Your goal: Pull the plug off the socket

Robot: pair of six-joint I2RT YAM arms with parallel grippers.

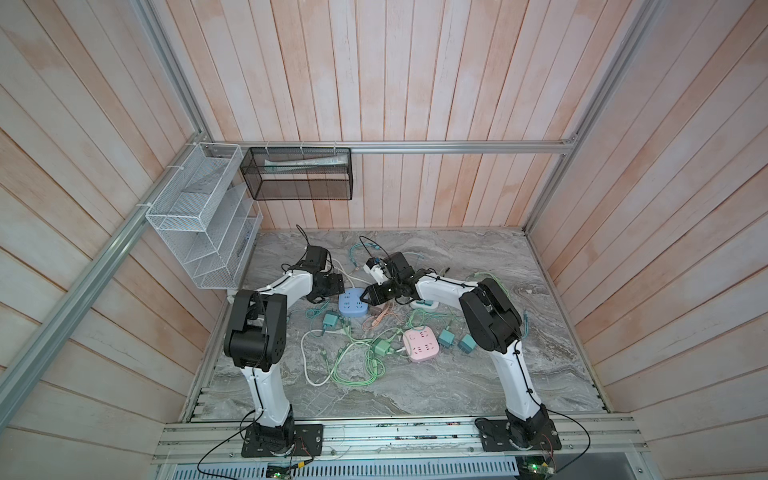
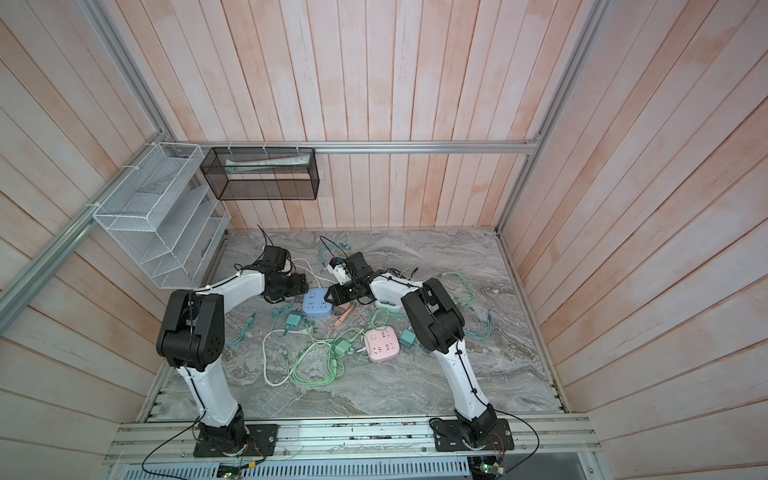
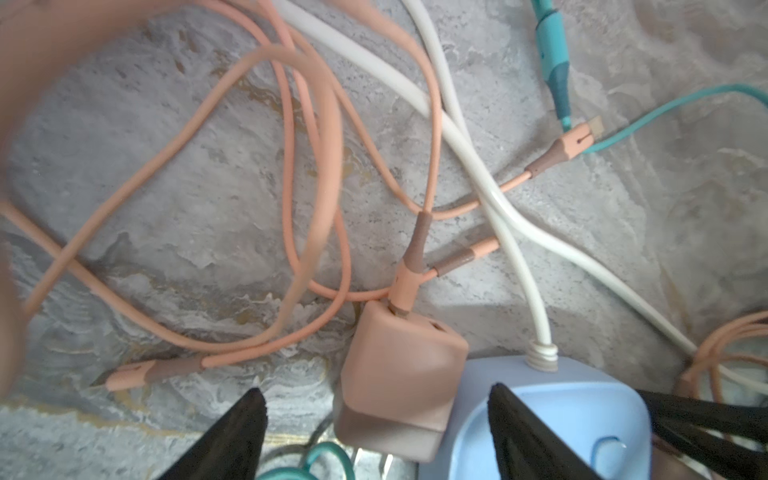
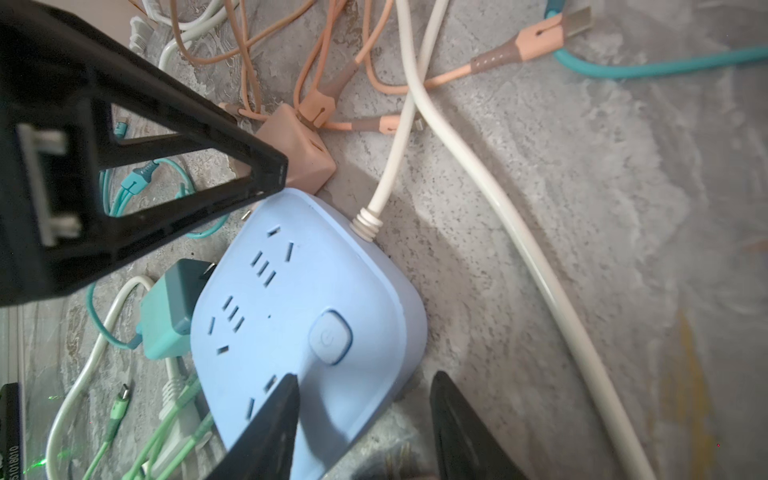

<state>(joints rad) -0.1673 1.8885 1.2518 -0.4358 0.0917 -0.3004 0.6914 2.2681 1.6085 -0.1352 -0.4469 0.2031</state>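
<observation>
The light blue socket (image 1: 353, 304) (image 2: 317, 304) (image 4: 307, 316) lies on the marble tabletop between my two grippers. A peach plug (image 3: 399, 386) (image 4: 299, 162) lies on its side against the socket's edge. Its bare prongs (image 3: 386, 461) show, and peach cables trail from it. My left gripper (image 3: 376, 399) (image 1: 336, 286) is open, its fingers standing on both sides of the plug without touching it. My right gripper (image 4: 365, 380) (image 1: 365, 297) is open and straddles a corner of the socket. One finger is over the socket's top face and the other stands off its side.
White cord (image 4: 498, 199) leaves the blue socket. A teal adapter (image 4: 170, 316) lies against it. A pink socket (image 1: 420, 344), a green adapter (image 1: 381, 347), further teal adapters (image 1: 446, 337) and tangled cables lie nearer the front. A white wire rack (image 1: 199, 216) and a black basket (image 1: 297, 174) hang on the walls.
</observation>
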